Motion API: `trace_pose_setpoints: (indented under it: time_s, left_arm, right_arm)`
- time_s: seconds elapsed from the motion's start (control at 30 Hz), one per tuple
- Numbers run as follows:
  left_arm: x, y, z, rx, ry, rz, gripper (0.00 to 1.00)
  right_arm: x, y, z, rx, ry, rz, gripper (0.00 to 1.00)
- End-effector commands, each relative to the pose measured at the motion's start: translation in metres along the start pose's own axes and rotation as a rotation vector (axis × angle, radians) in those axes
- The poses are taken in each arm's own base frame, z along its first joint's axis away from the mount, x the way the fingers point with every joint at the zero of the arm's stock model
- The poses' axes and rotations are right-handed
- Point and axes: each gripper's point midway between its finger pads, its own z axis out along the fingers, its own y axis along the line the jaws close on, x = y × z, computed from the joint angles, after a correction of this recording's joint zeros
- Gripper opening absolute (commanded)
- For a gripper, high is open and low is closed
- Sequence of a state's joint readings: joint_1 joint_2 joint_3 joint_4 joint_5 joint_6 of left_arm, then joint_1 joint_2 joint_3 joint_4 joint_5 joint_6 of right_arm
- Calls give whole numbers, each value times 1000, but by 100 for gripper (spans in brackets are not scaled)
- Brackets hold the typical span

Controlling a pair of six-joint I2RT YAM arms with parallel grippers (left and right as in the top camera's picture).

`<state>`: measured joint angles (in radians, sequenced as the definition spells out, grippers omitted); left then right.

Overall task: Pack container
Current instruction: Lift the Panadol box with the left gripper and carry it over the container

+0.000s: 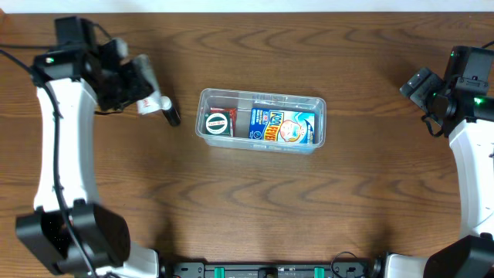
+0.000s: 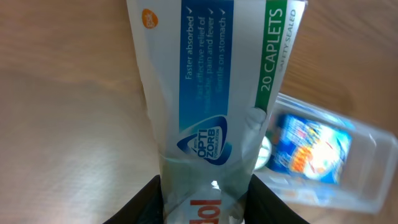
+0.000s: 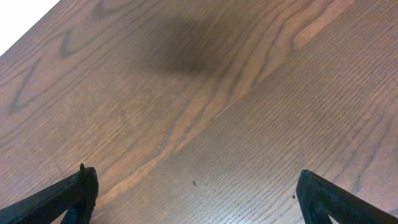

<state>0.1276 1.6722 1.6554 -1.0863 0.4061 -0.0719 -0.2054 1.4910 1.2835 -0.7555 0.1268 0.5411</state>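
The clear plastic container (image 1: 261, 123) sits at the table's middle, holding a blue and orange packet (image 1: 282, 127) and a small round-labelled item (image 1: 218, 123) over a red one. It also shows blurred in the left wrist view (image 2: 348, 168). My left gripper (image 1: 158, 104) is at the far left, left of the container, shut on a white caplet box (image 2: 211, 87) with blue and green print reading "20 CAPLETS". My right gripper (image 3: 196, 193) is open and empty over bare wood at the far right.
The brown wood table (image 1: 309, 208) spreads around the container. The left arm (image 1: 62, 100) runs down the left side and the right arm (image 1: 471, 123) down the right side. A white strip lies along the table's far edge.
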Motion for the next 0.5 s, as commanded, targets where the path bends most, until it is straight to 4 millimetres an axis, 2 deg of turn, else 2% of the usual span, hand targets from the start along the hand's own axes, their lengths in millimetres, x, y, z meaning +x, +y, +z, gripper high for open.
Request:
trace_pose_setpoints:
  time_s: [0.0,0.23,0.37,0.47]
  left_arm:
    - [10,-54,-8,101,-15,276,39]
    - [52,-146,12,216,23,703,39]
    - [78,-186,27,279,39,908,39]
    - [99,-207,38,316,65,1024,39]
  right_arm:
    - [-7,0,-8,-8,-26,15,99]
    - [-7,0,-8,-8,-26,15,99]
    - [-7,0,-8,-8,-26,15,99]
    - [-7,0,-8,-8,-26,15,99]
